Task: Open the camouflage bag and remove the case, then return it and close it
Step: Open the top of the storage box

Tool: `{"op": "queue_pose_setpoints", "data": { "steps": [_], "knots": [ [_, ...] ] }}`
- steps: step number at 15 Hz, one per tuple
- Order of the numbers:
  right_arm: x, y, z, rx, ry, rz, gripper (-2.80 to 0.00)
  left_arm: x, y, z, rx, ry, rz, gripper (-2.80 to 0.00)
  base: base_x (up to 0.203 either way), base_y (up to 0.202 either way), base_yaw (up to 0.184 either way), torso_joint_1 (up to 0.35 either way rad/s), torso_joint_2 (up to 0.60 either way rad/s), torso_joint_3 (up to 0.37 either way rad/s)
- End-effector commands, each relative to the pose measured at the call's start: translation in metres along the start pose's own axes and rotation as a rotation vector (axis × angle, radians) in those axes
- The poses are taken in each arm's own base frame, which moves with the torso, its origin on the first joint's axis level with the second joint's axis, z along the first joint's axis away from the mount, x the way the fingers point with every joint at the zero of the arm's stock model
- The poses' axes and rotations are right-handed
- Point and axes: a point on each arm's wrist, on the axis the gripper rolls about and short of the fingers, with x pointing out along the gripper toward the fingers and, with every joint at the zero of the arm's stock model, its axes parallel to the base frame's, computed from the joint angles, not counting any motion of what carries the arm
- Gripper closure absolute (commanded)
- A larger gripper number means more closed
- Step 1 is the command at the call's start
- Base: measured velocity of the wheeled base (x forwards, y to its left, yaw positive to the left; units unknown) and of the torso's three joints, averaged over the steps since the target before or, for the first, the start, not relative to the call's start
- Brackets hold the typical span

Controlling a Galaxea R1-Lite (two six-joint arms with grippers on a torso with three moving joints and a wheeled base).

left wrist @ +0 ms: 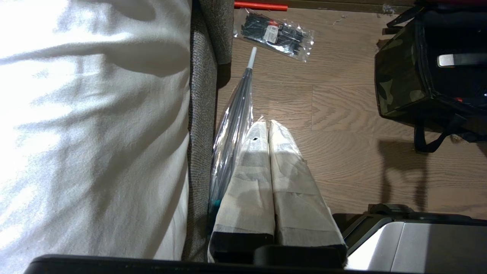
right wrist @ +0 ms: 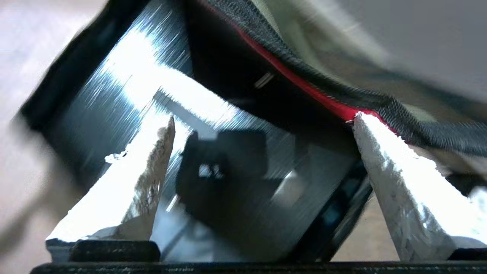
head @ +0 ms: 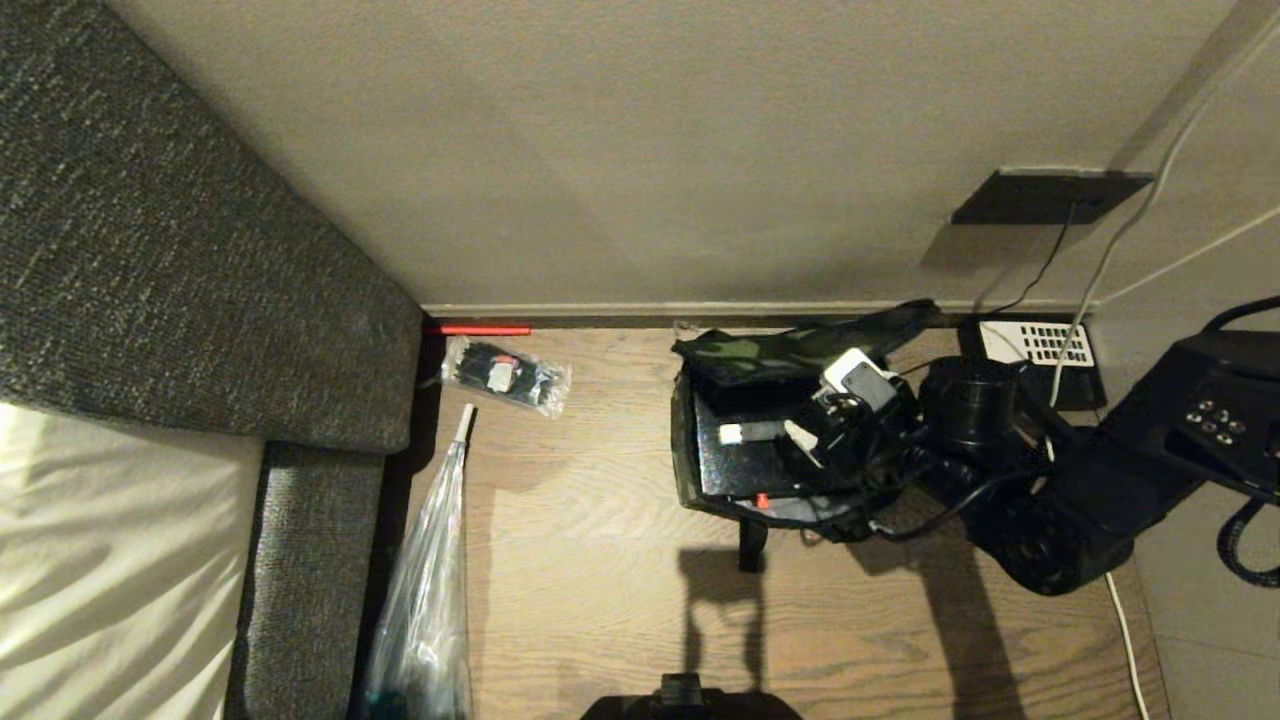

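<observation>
The camouflage bag (head: 684, 450) stands open on the wood floor near the wall, its lid (head: 770, 352) only partly raised. A glossy black case (head: 740, 465) lies inside it. My right gripper (head: 765, 436) hangs over the bag's opening, fingers spread wide with nothing between them. In the right wrist view the right gripper (right wrist: 262, 120) looks down on the case's shiny top (right wrist: 243, 213); one fingertip (right wrist: 359, 121) sits at the lid's red lining (right wrist: 304, 95). My left gripper (left wrist: 266, 123) is parked, shut and empty, well left of the bag (left wrist: 399, 76).
A grey sofa with a white cushion (head: 150, 300) fills the left. A clear packet of black items (head: 505, 377), a red stick (head: 480, 329) and a plastic-sleeved umbrella (head: 430, 580) lie beside it. A telephone (head: 1040, 345) and cables sit at the right by the wall.
</observation>
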Motion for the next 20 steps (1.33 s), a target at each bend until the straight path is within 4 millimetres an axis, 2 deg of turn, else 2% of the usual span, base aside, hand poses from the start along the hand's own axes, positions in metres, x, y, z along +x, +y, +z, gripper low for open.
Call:
{"op": "queue_pose_setpoints", "data": {
  "steps": [1, 5, 7, 10, 11, 14, 20],
  "knots": [
    [0.019, -0.011, 0.015, 0.032, -0.052, -0.094, -2.8, 0.0, 0.0, 0.0, 0.0, 0.0, 0.0, 0.0, 0.0, 0.0, 0.0, 0.0, 0.0, 0.0],
    [0.055, -0.016, 0.019, 0.077, -0.099, -0.258, -2.8, 0.0, 0.0, 0.0, 0.0, 0.0, 0.0, 0.0, 0.0, 0.0, 0.0, 0.0, 0.0, 0.0],
    [0.059, -0.019, 0.024, 0.087, -0.129, -0.302, -2.8, 0.0, 0.0, 0.0, 0.0, 0.0, 0.0, 0.0, 0.0, 0.0, 0.0, 0.0, 0.0, 0.0],
    [0.044, -0.022, 0.027, 0.091, -0.097, -0.282, -2.8, 0.0, 0.0, 0.0, 0.0, 0.0, 0.0, 0.0, 0.0, 0.0, 0.0, 0.0, 0.0, 0.0],
    [0.036, -0.025, 0.031, 0.103, -0.097, -0.279, 0.0, 0.0, 0.0, 0.0, 0.0, 0.0, 0.0, 0.0, 0.0, 0.0, 0.0, 0.0, 0.0, 0.0],
    [0.001, -0.029, 0.036, 0.132, -0.028, -0.243, 0.0, 0.0, 0.0, 0.0, 0.0, 0.0, 0.0, 0.0, 0.0, 0.0, 0.0, 0.0, 0.0, 0.0],
    [-0.083, -0.044, 0.051, 0.3, 0.106, -0.268, 0.0, 0.0, 0.0, 0.0, 0.0, 0.0, 0.0, 0.0, 0.0, 0.0, 0.0, 0.0, 0.0, 0.0]
  ]
}}
